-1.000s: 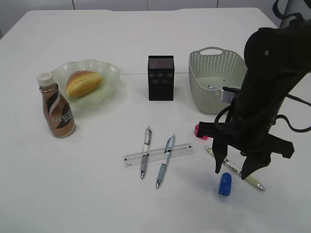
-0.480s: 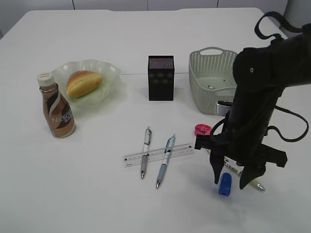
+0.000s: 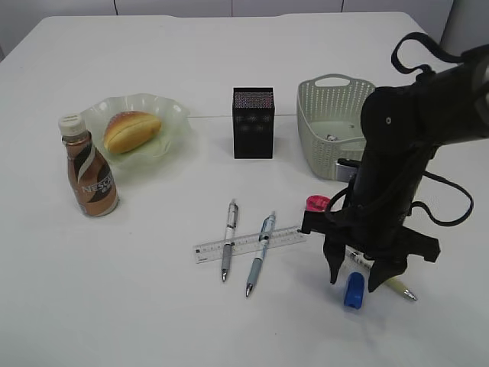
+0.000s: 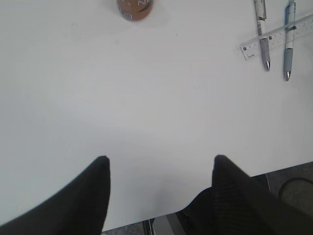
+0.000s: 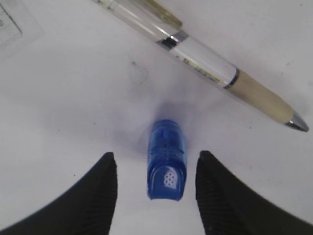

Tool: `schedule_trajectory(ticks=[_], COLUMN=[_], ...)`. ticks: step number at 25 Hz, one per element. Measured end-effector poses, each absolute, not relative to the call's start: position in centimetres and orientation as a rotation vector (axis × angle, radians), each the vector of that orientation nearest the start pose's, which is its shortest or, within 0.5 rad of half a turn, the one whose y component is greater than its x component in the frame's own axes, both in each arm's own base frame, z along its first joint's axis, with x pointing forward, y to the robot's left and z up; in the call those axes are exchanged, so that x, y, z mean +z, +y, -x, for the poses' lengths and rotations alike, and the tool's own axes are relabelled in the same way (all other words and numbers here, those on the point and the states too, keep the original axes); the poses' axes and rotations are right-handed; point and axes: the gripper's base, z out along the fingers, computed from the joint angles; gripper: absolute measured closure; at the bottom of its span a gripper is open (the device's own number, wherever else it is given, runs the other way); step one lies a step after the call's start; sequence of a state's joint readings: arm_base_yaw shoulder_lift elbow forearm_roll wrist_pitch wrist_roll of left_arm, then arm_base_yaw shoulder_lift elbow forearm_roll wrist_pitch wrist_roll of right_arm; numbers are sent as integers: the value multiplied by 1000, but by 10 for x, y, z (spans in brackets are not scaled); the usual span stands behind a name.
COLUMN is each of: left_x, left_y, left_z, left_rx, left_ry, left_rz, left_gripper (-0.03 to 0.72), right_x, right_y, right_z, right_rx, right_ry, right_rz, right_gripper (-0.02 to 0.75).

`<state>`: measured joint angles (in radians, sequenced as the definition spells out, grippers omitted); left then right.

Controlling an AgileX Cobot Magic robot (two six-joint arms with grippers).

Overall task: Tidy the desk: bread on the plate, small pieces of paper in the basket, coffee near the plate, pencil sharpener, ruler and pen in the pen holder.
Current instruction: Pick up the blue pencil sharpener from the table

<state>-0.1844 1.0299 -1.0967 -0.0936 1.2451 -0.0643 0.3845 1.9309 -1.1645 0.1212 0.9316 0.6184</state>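
Note:
A blue pencil sharpener [image 5: 167, 159] lies on the desk [image 3: 153, 290] between the fingers of my open right gripper [image 5: 155, 153], untouched; the exterior view shows the gripper [image 3: 355, 281] low over the sharpener [image 3: 353, 292]. A cream-gripped pen [image 5: 210, 68] lies just beyond. Two more pens [image 3: 228, 238] cross the clear ruler [image 3: 244, 245]. The bread [image 3: 131, 130] sits on the plate [image 3: 172, 111], with the coffee [image 3: 90, 172] beside it. The pen holder [image 3: 253, 122] and basket [image 3: 321, 115] stand behind. No small pieces of paper show. My left gripper [image 4: 161, 157] hangs open over bare desk.
A small pink object [image 3: 316, 203] lies just left of my right arm, in front of the basket. In the left wrist view the desk's near edge [image 4: 146, 223] runs just under the fingers, and the coffee [image 4: 135, 7] and ruler [image 4: 279, 36] lie far ahead.
My right gripper has moved left and lower, from over the cream-gripped pen to astride the blue pencil sharpener. Its jaws stayed open. Nothing else moved.

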Motion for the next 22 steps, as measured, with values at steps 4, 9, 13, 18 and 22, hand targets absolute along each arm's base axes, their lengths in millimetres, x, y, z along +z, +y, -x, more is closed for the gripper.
schedule_trajectory(ticks=[4,9,13,18,22], left_x=[365,365,365,365,365], left_y=[-40,-40,-40,-40,-40], left_z=[-170,-170,-170,-170,-170], left_rx=[-208,-209,-209,-209,-209], left_ry=[2666,2666,2666,2666,2666], left_rz=[-149,-147,-147,-147,-147], left_gripper=[218,218,218,218,218], right_x=[141,141,141,138,129], right_y=[137,136,135,135,137], right_z=[-314,-314,-312,-313,-313], right_rx=[109,105,82,70,70], right_ry=[3173,3177,3196,3203,3226], right_rz=[-493,-493,-487,-484,-507], right_gripper=[323,323,323,324,324])
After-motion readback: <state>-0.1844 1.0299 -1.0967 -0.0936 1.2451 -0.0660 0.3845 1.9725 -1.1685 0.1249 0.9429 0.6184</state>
